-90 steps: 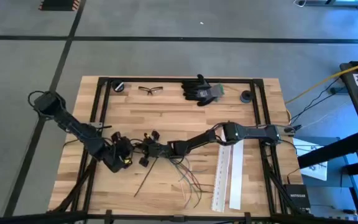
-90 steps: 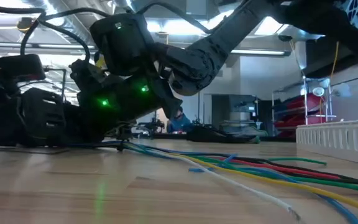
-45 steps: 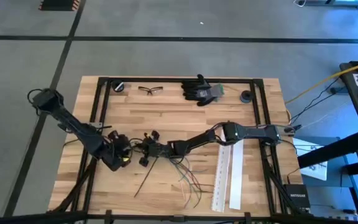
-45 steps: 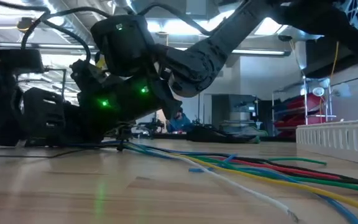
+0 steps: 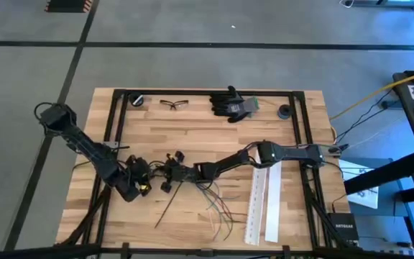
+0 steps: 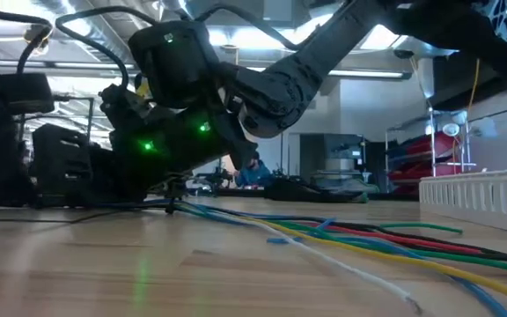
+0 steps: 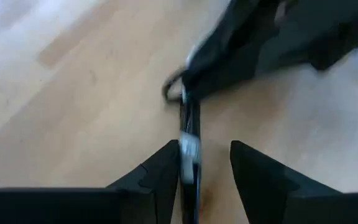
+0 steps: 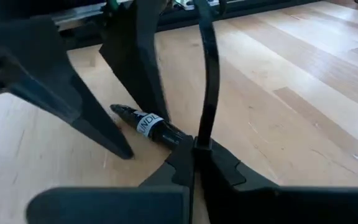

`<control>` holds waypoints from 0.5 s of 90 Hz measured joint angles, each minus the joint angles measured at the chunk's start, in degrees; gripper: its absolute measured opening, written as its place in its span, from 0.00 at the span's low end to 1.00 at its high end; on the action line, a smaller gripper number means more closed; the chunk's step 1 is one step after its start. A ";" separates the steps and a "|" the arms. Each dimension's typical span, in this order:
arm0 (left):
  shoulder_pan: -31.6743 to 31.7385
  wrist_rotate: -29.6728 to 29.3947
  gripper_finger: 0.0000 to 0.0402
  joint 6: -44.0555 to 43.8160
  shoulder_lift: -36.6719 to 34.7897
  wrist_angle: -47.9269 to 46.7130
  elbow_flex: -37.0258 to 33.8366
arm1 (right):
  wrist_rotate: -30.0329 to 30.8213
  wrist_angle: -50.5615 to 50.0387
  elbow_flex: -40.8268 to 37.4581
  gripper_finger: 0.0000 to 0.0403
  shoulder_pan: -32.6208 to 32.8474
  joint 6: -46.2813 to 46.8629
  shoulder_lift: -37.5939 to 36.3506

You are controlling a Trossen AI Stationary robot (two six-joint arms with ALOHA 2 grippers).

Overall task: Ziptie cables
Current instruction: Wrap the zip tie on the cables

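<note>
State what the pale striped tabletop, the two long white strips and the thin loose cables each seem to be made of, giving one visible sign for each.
The pale striped tabletop looks like matte jointed wood: plank seams and grain show. The two long white strips seem moulded plastic, from the even white slotted walls of one. The thin loose cables appear to be plastic-sheathed wire: smooth coloured jackets that curve limply. Their cores are hidden.

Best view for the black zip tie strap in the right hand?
Right wrist view: the thin black plastic zip tie strap rises from the shut right hand, sharp and close. Left wrist view shows a blurred dark strip, possibly the same one. High and low views don't resolve it.
</note>
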 joint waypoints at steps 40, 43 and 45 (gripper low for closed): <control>-0.88 4.04 0.33 0.44 -14.85 -32.74 8.70 | 0.04 -0.39 0.04 0.00 -0.02 0.00 0.00; -1.07 4.05 0.33 0.47 -15.58 -32.71 8.47 | 0.00 -0.41 0.04 0.00 -0.02 0.00 0.00; -1.34 3.97 0.33 0.55 -15.98 -32.51 8.38 | 0.02 -0.39 0.04 0.00 -0.02 0.00 0.00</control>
